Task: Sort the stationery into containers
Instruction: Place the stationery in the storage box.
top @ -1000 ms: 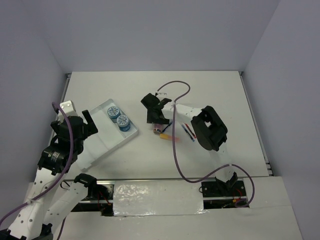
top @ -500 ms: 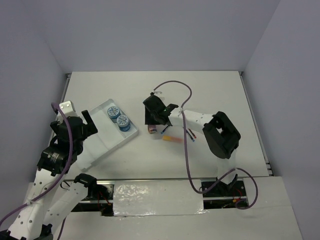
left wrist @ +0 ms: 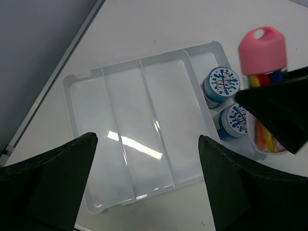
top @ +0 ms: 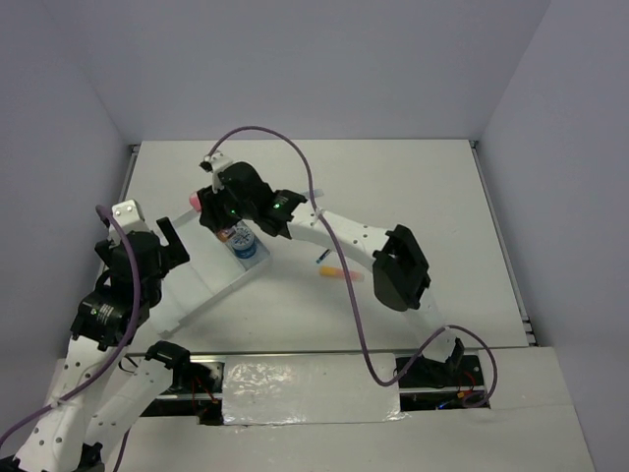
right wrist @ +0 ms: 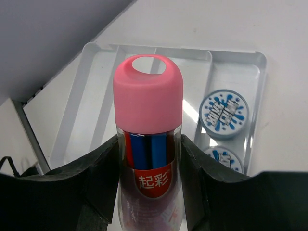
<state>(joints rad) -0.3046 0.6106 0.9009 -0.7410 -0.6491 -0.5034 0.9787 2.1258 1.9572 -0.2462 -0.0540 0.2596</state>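
The right claw (right wrist: 149,185) is clenched on the pink cylinder (right wrist: 148,110), one black finger (right wrist: 98,185) pressed to each side of its body. Its own wrist camera gives the detail: a smooth, domed pink cap with an oval hole at the top, a clear tube below it with red and blue sticks inside, and a red label with white characters. Only this view shows both fingers against the tube.

The left wrist camera shows the cylinder (left wrist: 262,53) from the side, just beside the two blue rolls (left wrist: 221,82) at the tray's (left wrist: 72,84) end compartment. I cannot tell whether its base sits inside the rim. One right finger (left wrist: 281,113) crosses in front of it.

From the top camera the pink cap (top: 195,201) and the tube's orange lower end peek out beyond the right claw (top: 209,211), over the far end of the tray (top: 192,295), with one roll (top: 244,242) showing.

The left claw (left wrist: 147,144) is released, its fingers spread wide and empty over the tray's long compartments.

The tray is glossy translucent white plastic, rectangular with rounded corners, split by raised ridges. The rolls are round, blue-sided, with white tops bearing a blue splash pattern.

An orange bar (top: 339,274) and a small blue piece (top: 322,258) lie on the table well apart from the tray; only the top camera catches them.
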